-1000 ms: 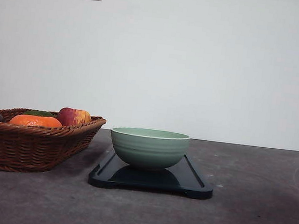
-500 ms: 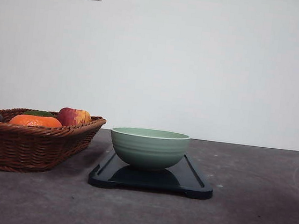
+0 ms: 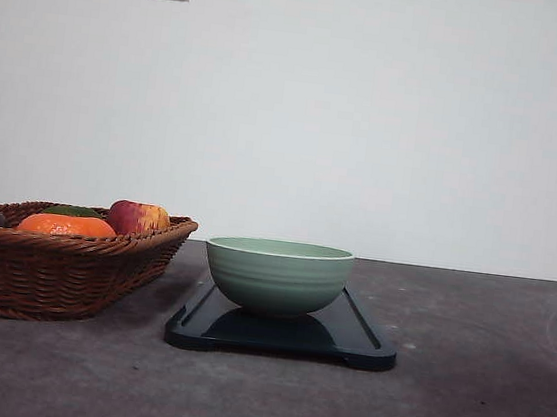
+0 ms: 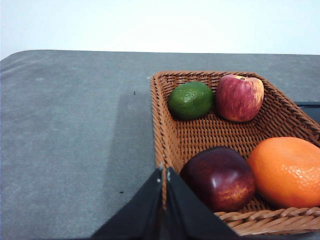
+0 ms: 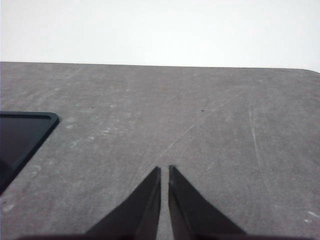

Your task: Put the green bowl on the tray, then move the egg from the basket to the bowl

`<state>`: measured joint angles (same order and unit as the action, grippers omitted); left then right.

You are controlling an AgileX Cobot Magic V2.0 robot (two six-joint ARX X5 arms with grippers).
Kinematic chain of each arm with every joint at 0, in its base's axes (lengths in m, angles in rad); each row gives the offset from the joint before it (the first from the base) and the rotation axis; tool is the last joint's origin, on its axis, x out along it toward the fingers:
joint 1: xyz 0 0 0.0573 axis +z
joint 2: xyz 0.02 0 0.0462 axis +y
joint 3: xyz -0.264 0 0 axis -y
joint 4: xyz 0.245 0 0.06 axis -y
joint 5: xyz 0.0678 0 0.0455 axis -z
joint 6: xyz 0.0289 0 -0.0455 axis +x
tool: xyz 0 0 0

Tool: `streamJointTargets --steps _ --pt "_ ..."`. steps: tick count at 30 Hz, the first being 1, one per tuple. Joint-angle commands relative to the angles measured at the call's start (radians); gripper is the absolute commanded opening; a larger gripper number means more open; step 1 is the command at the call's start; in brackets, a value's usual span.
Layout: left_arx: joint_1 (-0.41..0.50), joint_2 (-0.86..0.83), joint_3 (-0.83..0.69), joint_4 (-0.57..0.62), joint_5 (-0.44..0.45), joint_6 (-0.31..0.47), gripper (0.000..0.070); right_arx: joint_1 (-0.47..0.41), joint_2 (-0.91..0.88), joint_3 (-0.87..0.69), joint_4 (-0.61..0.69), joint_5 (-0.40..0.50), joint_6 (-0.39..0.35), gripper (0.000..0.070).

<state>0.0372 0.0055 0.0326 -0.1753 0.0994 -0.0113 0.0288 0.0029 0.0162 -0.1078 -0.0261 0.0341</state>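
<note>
While the basket (image 3: 55, 269) w/ fruit sits at left and the left claw (image 4: 164, 172) is closed nr its rim, green bowl (image 3: 277, 275) rests on tray (image 3: 358, 346) mid-tabletop (image 3: 477, 412), right claw (image 5: 164, 172) closed, empty; egg can't be made out.

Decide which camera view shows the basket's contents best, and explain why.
The left wrist view: it looks down into the basket, showing four fruits. The front view sees the basket side-on, fruit tops just above the rim.
</note>
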Motion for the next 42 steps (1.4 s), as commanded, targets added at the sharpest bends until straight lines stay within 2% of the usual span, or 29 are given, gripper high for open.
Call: streamJointTargets --steps 1,42 --pt "0.002 -0.002 -0.019 -0.005 -0.002 0.003 0.0 -0.001 0.001 -0.004 0.011 0.001 0.012 0.002" --pt "0.002 -0.002 -0.019 -0.005 -0.002 0.003 0.0 -0.001 0.001 -0.004 0.011 0.001 0.012 0.002"
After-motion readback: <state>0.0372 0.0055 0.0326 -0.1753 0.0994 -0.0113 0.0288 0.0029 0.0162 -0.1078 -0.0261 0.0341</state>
